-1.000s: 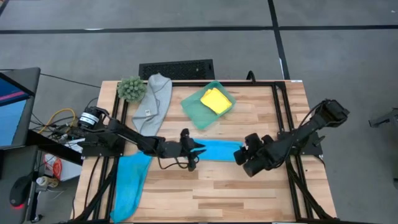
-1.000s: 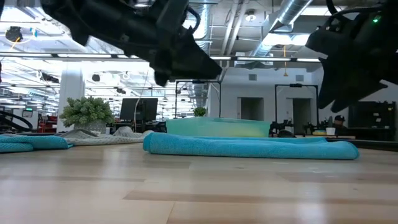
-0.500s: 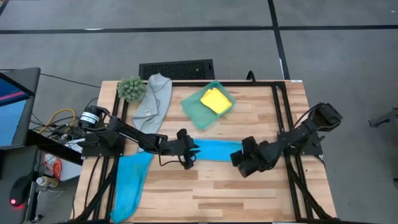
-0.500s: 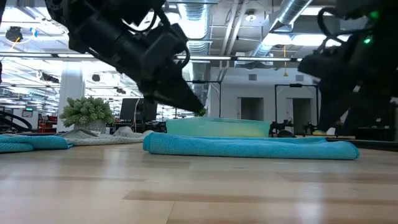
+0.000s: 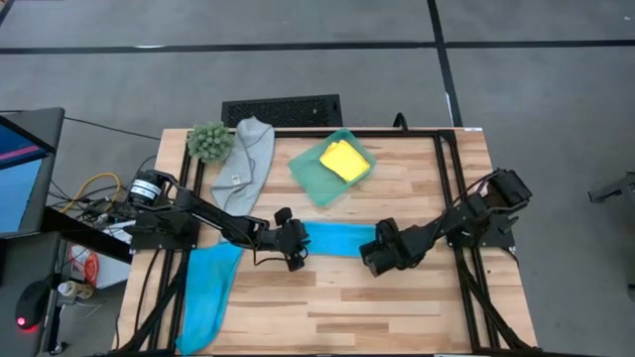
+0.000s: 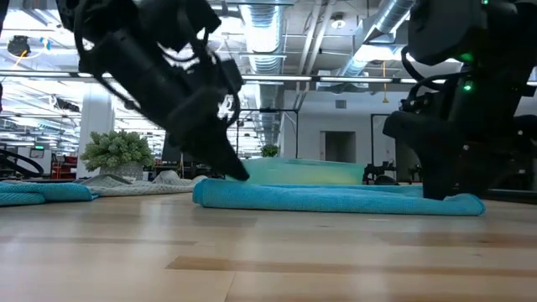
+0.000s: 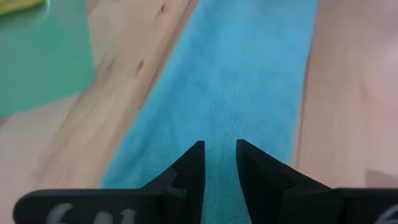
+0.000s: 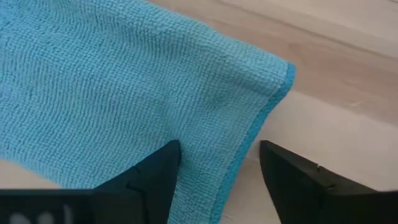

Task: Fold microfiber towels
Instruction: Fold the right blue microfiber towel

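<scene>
1. The yellow towel (image 5: 344, 160) lies as a small folded rectangle in the teal-green tray (image 5: 314, 180) at the back of the table (image 5: 397, 307), so this one looks finished.
2. The grey towel (image 5: 245, 164) lies limp and unfolded near the back-left corner, just beside the plant ball (image 5: 209, 141); by the look of it, nobody has started on it.
3. One blue towel (image 5: 338, 238) lies mid-table as a long narrow strip between the two grippers, apparently folded lengthwise once and awaiting its crosswise fold.
4. The second blue towel (image 5: 205, 293) lies crumpled at the front-left edge, partly hanging off the table, with no fold made.
5. The left gripper (image 5: 295, 248) is down at the strip's left end. In its wrist view the fingers (image 7: 192, 169) stand a narrow gap apart over the cloth and hold nothing visible.
6. The right gripper (image 5: 375, 250) is at the strip's right end. Its fingers (image 8: 149, 177) are spread wide, straddling the cloth near a corner with its stitched edge, and have not closed on it.
7. Judging from this, roughly one towel of four is done; the strip needs grasping at both ends and folding, then two more towels remain.
</scene>
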Action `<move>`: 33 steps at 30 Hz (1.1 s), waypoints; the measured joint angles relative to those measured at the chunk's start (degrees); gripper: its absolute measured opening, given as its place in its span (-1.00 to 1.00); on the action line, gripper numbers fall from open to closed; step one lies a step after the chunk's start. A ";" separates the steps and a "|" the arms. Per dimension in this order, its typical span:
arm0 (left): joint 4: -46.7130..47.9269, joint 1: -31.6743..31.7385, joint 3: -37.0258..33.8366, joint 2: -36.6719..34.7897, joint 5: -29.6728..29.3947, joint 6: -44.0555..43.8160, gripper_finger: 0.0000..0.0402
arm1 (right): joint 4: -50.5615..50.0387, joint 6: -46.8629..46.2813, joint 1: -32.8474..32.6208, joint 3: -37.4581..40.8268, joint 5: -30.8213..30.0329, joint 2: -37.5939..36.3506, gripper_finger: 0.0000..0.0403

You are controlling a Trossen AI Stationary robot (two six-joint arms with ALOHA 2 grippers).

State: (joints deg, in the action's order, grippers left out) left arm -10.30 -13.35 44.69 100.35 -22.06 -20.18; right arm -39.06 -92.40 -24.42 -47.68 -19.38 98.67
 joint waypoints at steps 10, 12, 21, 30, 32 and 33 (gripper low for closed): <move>-7.24 -0.68 0.30 8.92 -0.71 -3.26 -0.59 | 3.04 5.10 2.22 0.08 3.22 -1.06 -0.59; -7.40 -1.17 0.28 9.14 -0.86 -3.28 -0.59 | 3.28 5.98 2.47 0.07 3.24 -1.27 -0.75; -7.80 -3.35 0.17 8.84 0.26 -4.75 -0.59 | -0.46 7.05 1.55 0.38 2.10 -10.87 -0.90; -9.72 -3.58 0.56 9.04 1.38 -5.37 -0.59 | 13.92 14.81 2.07 0.26 1.10 -14.35 -0.92; -9.93 -3.59 0.57 9.08 1.52 -5.41 -0.59 | 18.94 16.98 2.24 0.28 1.08 -13.60 -0.90; -9.97 -3.58 0.57 9.08 1.49 -5.49 -0.59 | 21.40 18.09 2.47 0.28 1.15 -13.08 -0.90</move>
State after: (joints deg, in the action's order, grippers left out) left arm -20.27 -16.93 45.25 109.43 -20.56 -25.68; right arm -17.65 -74.31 -21.95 -47.40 -18.23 85.58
